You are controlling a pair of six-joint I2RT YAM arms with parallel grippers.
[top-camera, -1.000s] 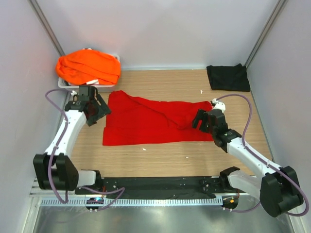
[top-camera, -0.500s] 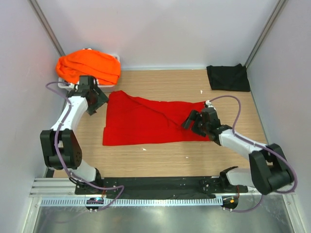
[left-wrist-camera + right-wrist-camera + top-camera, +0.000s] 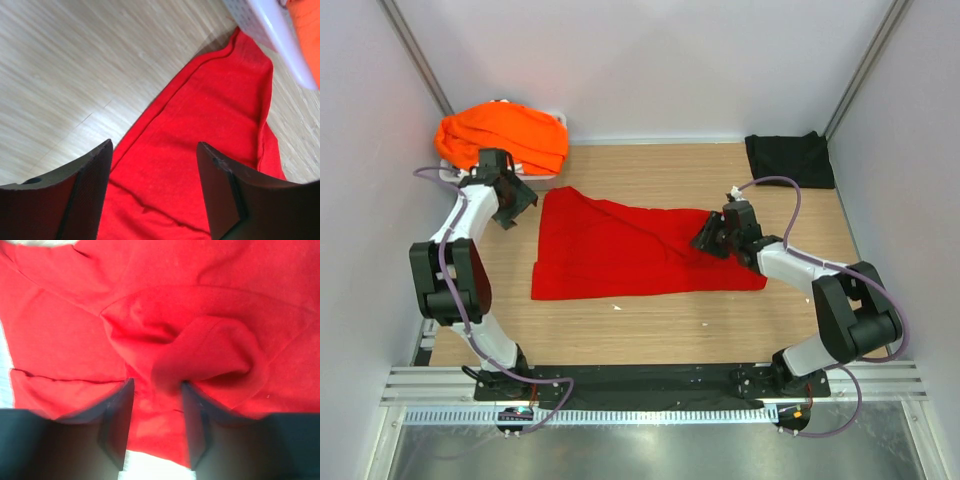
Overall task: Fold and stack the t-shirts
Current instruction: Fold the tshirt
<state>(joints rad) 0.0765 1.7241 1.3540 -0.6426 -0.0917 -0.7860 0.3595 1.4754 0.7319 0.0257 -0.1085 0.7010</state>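
The red t-shirt (image 3: 620, 255) lies spread across the middle of the table, with a loose fold bunched at its right end. My right gripper (image 3: 708, 240) is down on that fold. In the right wrist view its jaws (image 3: 156, 390) stand part-way closed with a ridge of red cloth (image 3: 175, 300) between them. My left gripper (image 3: 520, 208) hovers open just off the shirt's far left corner. The left wrist view shows its fingers (image 3: 154, 150) wide apart above the red hem (image 3: 210, 100). Orange t-shirts (image 3: 505, 135) are heaped at the back left. A black t-shirt (image 3: 788, 158) lies folded at the back right.
The grey tray (image 3: 447, 172) under the orange heap sits against the left wall, its rim (image 3: 270, 35) close to my left gripper. Walls close in the table on three sides. Bare wood runs along the front of the red shirt.
My right gripper slid left and back onto the shirt's right-hand fold, and its jaws narrowed. My left gripper moved back toward the tray.
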